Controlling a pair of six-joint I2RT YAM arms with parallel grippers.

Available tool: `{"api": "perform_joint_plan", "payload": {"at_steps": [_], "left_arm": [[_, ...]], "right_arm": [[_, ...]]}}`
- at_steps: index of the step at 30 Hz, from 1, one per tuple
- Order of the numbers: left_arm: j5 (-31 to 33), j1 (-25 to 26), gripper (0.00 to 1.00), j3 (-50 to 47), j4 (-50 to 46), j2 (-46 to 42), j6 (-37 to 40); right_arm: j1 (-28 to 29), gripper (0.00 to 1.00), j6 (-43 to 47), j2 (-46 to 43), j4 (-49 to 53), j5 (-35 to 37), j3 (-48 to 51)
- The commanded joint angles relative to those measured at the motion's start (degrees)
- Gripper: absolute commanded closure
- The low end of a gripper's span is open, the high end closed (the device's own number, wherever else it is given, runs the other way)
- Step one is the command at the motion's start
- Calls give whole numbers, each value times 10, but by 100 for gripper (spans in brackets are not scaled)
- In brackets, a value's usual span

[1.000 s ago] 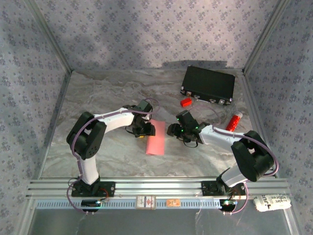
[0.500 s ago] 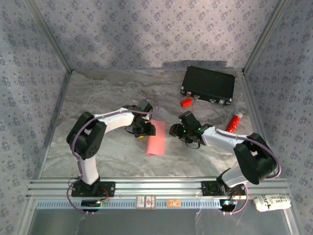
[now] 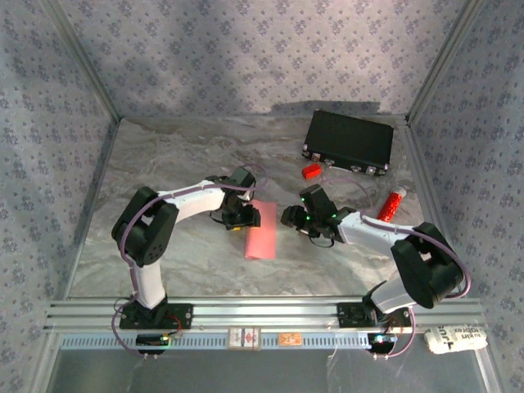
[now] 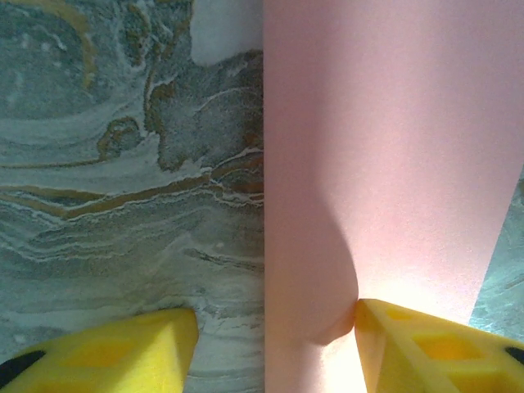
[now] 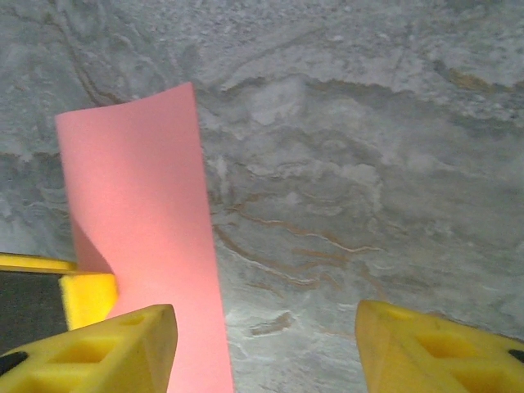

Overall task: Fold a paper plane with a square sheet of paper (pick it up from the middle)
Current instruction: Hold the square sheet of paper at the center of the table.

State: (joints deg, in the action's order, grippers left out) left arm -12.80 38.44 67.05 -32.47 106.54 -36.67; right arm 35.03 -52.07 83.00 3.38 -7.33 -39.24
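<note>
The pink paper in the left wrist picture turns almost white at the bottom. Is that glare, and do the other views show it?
Left wrist: yes, the paper washes out to pale glare beside the yellow jaw touching it, with a soft curved shadow next to it. Right wrist: evenly pink, darker only at its lower left edge. Top external: flat, uniform pink, no glare.

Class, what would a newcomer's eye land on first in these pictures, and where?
The salmon-pink paper lies centrally as a narrow strip between the left gripper and right gripper, both open. A black case sits at the far right, a small red block just in front of it.
</note>
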Motion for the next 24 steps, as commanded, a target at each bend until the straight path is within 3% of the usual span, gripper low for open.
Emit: {"api": "perform_joint_plan", "payload": {"at_steps": [1, 5, 9, 24], "left_arm": [[3, 9, 44, -7, 56, 44, 7], [2, 9, 44, -10, 56, 45, 7], [1, 9, 44, -9, 58, 47, 7], [1, 14, 44, -10, 60, 53, 6]], "right_arm": [[6, 46, 2, 12, -24, -25, -5], [10, 69, 11, 45, -76, -91, -15], [30, 86, 16, 91, -77, -105, -51], [43, 90, 11, 158, -89, -131, -72]]}}
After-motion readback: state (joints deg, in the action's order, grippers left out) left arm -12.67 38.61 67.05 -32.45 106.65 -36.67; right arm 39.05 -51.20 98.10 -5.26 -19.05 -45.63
